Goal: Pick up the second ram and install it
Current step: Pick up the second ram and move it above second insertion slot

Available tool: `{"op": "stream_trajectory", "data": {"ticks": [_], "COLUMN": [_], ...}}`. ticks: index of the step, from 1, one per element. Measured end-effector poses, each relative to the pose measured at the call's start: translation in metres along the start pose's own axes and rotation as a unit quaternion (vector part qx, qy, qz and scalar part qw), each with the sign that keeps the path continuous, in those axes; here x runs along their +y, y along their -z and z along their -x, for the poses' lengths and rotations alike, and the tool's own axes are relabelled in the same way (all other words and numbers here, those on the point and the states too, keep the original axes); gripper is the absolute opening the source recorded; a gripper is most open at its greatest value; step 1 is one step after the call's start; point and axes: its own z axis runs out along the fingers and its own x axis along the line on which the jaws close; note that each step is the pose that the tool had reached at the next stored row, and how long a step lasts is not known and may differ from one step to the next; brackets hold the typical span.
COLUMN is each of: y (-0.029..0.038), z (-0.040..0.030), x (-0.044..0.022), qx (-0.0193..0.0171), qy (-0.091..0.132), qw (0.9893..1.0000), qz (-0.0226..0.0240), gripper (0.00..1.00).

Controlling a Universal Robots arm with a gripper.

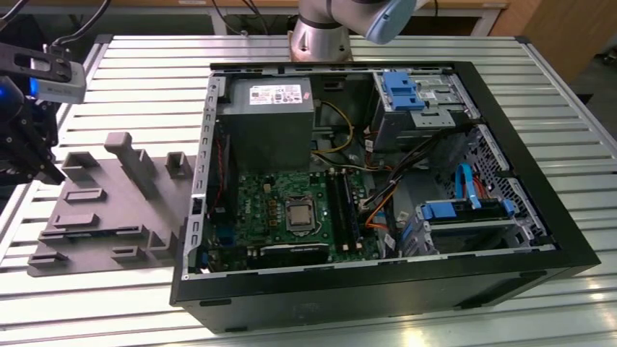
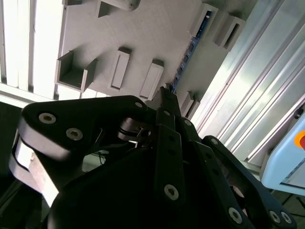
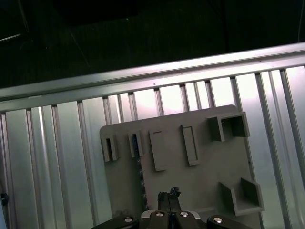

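Your gripper (image 3: pixel 167 194) hangs over the grey tray (image 3: pixel 200 183), which lies on the slatted table (image 1: pixel 144 72), at the exterior view's left of the open PC case (image 1: pixel 386 300). Its 2 fingers look drawn together at the tips, with nothing between them. The ram (image 2: pixel 188 53) stands on edge in the tray as a thin dark strip, each end seated in a small bracket (image 3: pixel 136 145). In the first wrist view it runs just beside the gripper, off to 1 side rather than under it. The step in hand looks like the pick, barely begun. To do it well, spread the fingers wider than the stick is thick, centre them along its length, square them to its flat faces, and lift straight so it does not bind.
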Motion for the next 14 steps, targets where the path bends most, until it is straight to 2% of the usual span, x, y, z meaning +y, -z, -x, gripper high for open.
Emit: {"op": "stream_trajectory", "data": {"ticks": [14], "y": [-0.0022], "z": [-0.0016], "x": [-0.0001], "qx": [0.0002], "qy": [0.005], "qw": [1.0000], "qz": [0.0001], "gripper": [0.11]}}
